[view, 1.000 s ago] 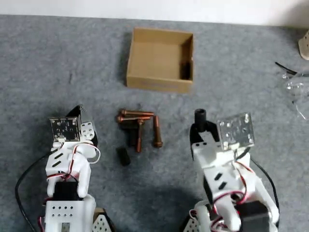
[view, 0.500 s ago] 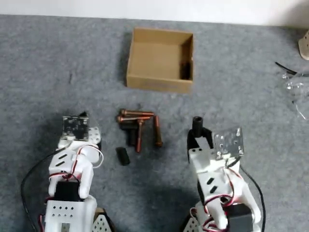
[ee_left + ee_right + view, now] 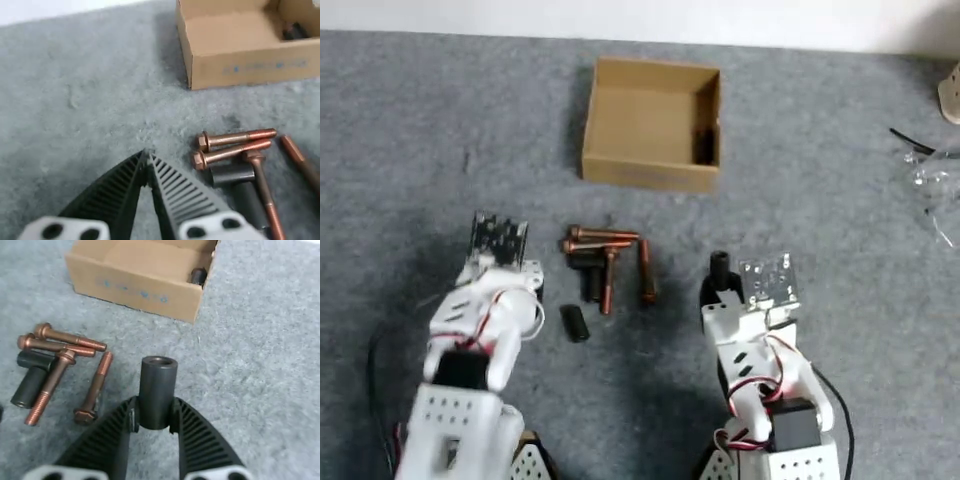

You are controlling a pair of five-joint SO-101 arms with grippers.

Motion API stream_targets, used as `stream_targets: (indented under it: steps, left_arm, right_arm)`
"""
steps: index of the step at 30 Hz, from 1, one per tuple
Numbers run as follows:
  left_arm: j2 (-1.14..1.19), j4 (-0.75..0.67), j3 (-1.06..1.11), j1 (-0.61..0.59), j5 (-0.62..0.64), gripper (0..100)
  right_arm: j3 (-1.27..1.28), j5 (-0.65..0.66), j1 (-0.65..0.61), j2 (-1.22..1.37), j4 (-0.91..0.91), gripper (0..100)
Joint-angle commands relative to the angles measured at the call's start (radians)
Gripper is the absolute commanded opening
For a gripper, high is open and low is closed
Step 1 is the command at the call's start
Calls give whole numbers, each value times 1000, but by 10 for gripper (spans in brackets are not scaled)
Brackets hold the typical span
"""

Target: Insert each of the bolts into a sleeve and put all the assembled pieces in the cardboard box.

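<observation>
Now our right jaws are clamped on a black sleeve (image 3: 158,390) held upright, bore up, while our left jaws are together, empty, beside the copper-coloured bolts (image 3: 610,262) lying flat on the desk (image 3: 420,120).

A grey felt-like mat (image 3: 840,130) covers the table. A white strip (image 3: 620,18) borders its far edge. Clear plastic clutter (image 3: 930,178) lies at the right edge.

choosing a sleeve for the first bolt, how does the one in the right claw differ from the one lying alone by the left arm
The held sleeve is clamped in the right claw, open end sticking out; the lone sleeve lies loose on the carpet. The held sleeve is right of the bolts, the lone sleeve at their near left. Both are short dark tubes.
</observation>
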Motion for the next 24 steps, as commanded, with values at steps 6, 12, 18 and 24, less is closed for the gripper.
stream_targets:
  steps: [6,12,18,24]
  left_arm:
    - [641,-135,-314,33,204,8]
    - [865,0,-581,41,476,12]
    - [995,301,-921,111,690,62]
    - [1101,327,-1069,206,672,3]
  right_arm:
    - [85,8,5,-13,-131,5]
    - [124,9,5,-13,-168,5]
    - [127,11,5,-13,-170,5]
    - [127,11,7,-13,-170,5]
